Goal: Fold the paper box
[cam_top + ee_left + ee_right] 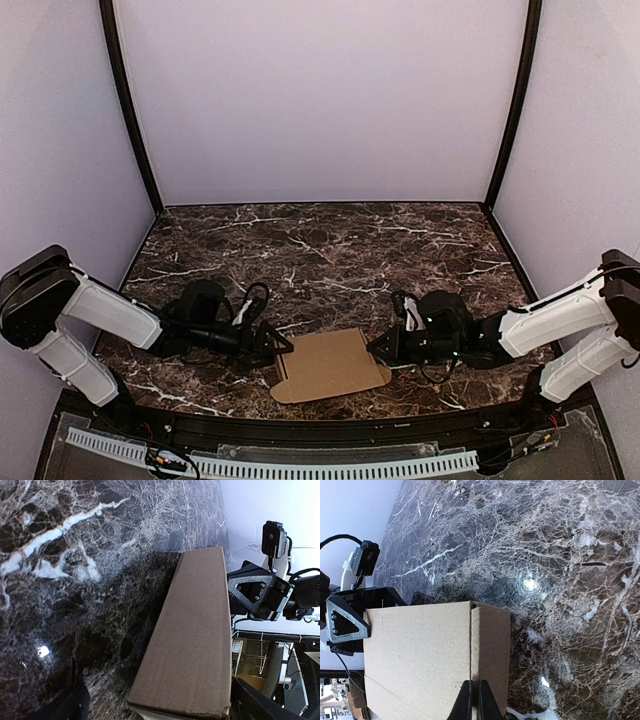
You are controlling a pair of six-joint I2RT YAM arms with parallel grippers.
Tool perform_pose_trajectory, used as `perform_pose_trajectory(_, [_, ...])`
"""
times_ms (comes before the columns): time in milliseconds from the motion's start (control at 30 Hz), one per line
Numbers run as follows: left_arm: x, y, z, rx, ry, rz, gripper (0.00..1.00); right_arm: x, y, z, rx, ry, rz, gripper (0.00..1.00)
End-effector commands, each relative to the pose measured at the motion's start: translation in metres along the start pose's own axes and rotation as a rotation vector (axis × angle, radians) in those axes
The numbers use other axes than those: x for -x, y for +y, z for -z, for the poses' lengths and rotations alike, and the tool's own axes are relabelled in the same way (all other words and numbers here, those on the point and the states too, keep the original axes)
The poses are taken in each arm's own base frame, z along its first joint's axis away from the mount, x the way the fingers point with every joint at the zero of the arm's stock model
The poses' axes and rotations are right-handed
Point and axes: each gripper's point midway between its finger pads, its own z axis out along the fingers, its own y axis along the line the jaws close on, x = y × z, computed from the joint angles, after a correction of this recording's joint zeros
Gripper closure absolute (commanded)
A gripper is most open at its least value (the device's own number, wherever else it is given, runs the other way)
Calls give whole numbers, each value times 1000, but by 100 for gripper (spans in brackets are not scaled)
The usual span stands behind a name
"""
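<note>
Paper box [330, 365] sits around 6 o'clock on the worktop [330, 250], left fingers [75, 705] spread wide around its 9 o'clock end, right fingers [466, 702] squeezed together at its 3 o'clock edge.

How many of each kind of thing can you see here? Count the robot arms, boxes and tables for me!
Robot arms: 2 (left arm, right arm)
Brown paper box: 1
Dark marble table: 1
Total: 4
</note>
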Motion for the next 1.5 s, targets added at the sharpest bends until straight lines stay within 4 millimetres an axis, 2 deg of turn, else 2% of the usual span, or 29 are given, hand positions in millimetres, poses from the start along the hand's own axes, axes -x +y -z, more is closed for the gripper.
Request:
perform_pose_trajectory(0, [-21,23,6,41,32,121,1,-10,-22,-1,-70,22,-16,99])
perform_pose_trajectory(233, [-16,2,10,-61,-5,157,1,-6,-15,-4,-71,2,-3,100])
perform_pose_trajectory(433, [-18,0,10,-112,-4,193,2,-5,-12,-8,-69,-7,-8,100])
perform_pose_trajectory(733, [-11,-28,5,-271,-29,234,20,-10,-8,-10,-70,2,-8,100])
perform_pose_trajectory(900, [-10,-31,7,-300,-37,253,33,-8,-9,-11,-83,-14,-7,100])
perform_pose_trajectory(1167, [-10,-40,11,-313,-37,238,46,-5,-7,-11,-88,-20,-3,100])
perform_pose_trajectory(1267, [-10,-42,12,-311,-36,223,53,-1,-3,-9,-86,-31,9,92])
perform_pose_trajectory(1367, [-10,-43,14,-306,-40,213,54,7,4,-3,-94,-48,41,76])
perform_pose_trajectory(1467, [-7,-45,15,-305,-42,204,55,16,11,6,-103,-73,88,68])
